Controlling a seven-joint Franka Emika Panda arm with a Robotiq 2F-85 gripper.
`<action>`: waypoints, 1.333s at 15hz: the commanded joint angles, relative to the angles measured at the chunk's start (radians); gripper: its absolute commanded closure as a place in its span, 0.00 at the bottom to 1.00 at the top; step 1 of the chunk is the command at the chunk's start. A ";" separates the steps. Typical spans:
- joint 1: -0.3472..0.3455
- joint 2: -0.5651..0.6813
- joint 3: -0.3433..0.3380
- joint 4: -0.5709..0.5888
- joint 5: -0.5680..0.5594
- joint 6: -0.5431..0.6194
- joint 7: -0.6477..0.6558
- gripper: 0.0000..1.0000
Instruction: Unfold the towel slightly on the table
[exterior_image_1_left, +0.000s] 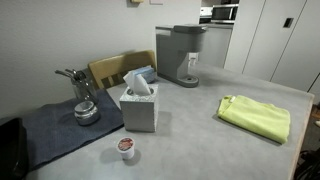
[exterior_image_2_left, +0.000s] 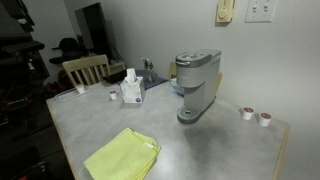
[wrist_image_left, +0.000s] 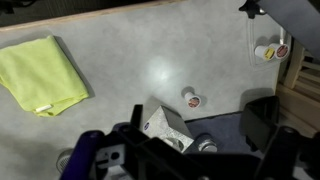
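The towel (exterior_image_1_left: 255, 117) is a lime yellow-green cloth lying folded and flat on the light grey table (exterior_image_1_left: 190, 135). It also shows in an exterior view (exterior_image_2_left: 123, 157) near the table's front edge, and at the upper left of the wrist view (wrist_image_left: 42, 75). My gripper (wrist_image_left: 200, 128) is open and empty, its dark fingers spread wide. It hangs high above the table, over the tissue box and the dark mat, well away from the towel. The arm shows at the upper left of exterior view 2.
A tissue box (exterior_image_1_left: 139, 105) stands beside a dark blue-grey mat (exterior_image_1_left: 55, 132) with a metal pot (exterior_image_1_left: 85, 110) on it. A grey coffee machine (exterior_image_1_left: 180, 55) stands at the back. Coffee pods (exterior_image_1_left: 126, 149) (exterior_image_2_left: 247, 113) lie loose. A wooden chair (exterior_image_1_left: 115, 68) stands behind the table.
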 joint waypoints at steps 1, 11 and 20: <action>-0.028 -0.002 -0.038 -0.056 -0.006 0.015 -0.021 0.00; -0.010 0.041 -0.268 -0.084 0.018 -0.118 -0.398 0.00; -0.039 0.021 -0.278 -0.070 -0.017 -0.189 -0.453 0.00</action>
